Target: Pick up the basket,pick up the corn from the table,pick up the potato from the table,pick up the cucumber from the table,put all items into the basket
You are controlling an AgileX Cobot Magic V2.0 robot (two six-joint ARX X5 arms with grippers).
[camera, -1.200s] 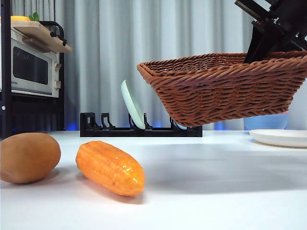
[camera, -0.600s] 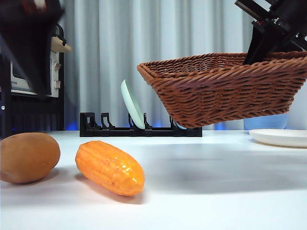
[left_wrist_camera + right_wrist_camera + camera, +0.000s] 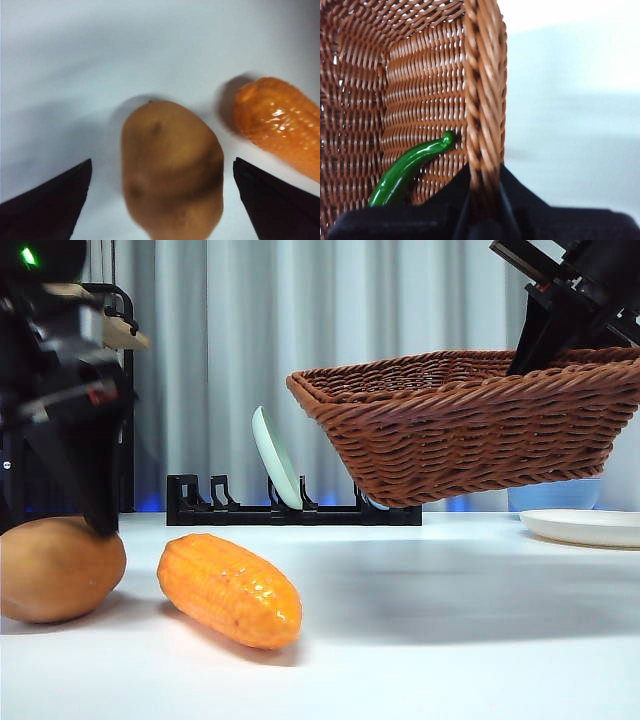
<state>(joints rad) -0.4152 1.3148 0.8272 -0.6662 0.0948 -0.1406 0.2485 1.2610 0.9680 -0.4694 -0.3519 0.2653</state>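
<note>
Matte black arms with angular brackets; the left end effector (image 3: 70, 440) carries a green light.

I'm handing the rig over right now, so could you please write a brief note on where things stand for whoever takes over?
Right gripper: shut on the rim of the basket, holding it tilted above the table.
Left gripper: open, low over the potato, one jaw on each side, not gripping yet.
Done: basket lifted; cucumber lies inside it.
Left: potato, then the corn, which lies on the table beside the potato; both go into the basket.
</note>
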